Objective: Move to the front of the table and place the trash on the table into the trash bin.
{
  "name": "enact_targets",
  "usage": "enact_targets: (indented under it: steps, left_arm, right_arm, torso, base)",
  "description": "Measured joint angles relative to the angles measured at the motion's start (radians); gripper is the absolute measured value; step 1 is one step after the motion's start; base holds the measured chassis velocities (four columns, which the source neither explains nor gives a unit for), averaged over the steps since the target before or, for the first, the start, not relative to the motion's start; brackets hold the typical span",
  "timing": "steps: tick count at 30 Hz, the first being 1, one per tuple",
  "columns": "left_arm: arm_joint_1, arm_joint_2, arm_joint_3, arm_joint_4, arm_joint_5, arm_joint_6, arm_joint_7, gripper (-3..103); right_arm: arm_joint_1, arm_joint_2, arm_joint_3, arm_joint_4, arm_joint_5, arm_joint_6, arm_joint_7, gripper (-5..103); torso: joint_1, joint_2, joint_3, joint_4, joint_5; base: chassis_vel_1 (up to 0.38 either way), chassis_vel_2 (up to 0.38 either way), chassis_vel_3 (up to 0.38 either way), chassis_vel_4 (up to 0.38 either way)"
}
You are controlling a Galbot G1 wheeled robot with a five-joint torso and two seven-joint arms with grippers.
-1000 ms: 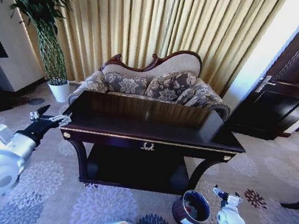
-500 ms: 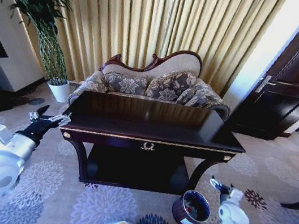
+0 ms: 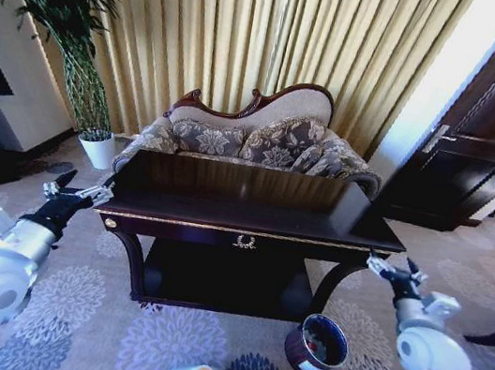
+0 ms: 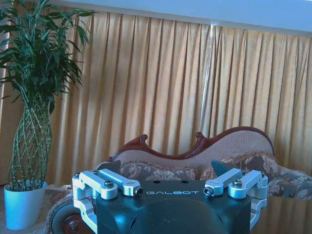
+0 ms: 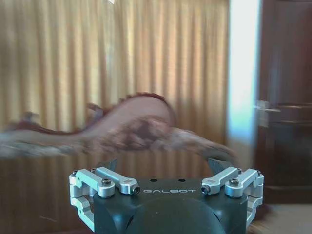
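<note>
Both jaws stand wide and empty: our left gripper [image 3: 78, 195] hangs off the left corner of the table [image 3: 253, 207], our right gripper [image 3: 392, 271] off its right corner. We see no trash on it; the trash bin [image 3: 317, 345] stands below the right corner, where a descending right arm could knock it over.

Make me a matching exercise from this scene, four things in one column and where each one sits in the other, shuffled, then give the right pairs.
Things:
1. trash bin
2. left gripper
3. right gripper
4. white plant pot

Places:
A. raised beside the table's right front corner
B. on the carpet by the table's right front leg
C. on the floor by the curtain, left of the sofa
D. raised beside the table's left front corner

Pairs: 1-B, 2-D, 3-A, 4-C
</note>
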Motion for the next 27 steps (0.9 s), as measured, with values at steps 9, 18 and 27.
enact_targets:
  steps: [9, 18, 27]
  left_arm:
    - [0.002, 0.009, -0.017, -0.014, -0.017, 0.01, 0.0, 100]
    - [0.004, 0.012, -0.019, -0.02, -0.021, 0.012, 0.0, 100]
    - [-0.006, 0.02, -0.02, -0.037, -0.039, 0.068, -0.022, 100]
  right_arm:
    - [0.015, -0.047, -0.091, 0.232, 0.067, -0.073, 0.064, 100]
    - [-0.005, -0.059, -0.142, 0.292, 0.043, -0.109, 0.095, 100]
    - [-0.031, -0.046, -0.16, 0.296, -0.009, -0.11, 0.095, 100]
  torso:
    - [0.0, 0.0, 0.0, 0.0002, -0.0002]
    - [0.0, 0.0, 0.0, 0.0001, 0.0]
    - [0.0, 0.0, 0.0, 0.0001, 0.0002]
  base:
    - [0.0, 0.0, 0.0, 0.0]
    - [0.0, 0.0, 0.0, 0.0]
    - [0.013, -0.012, -0.018, 0.019]
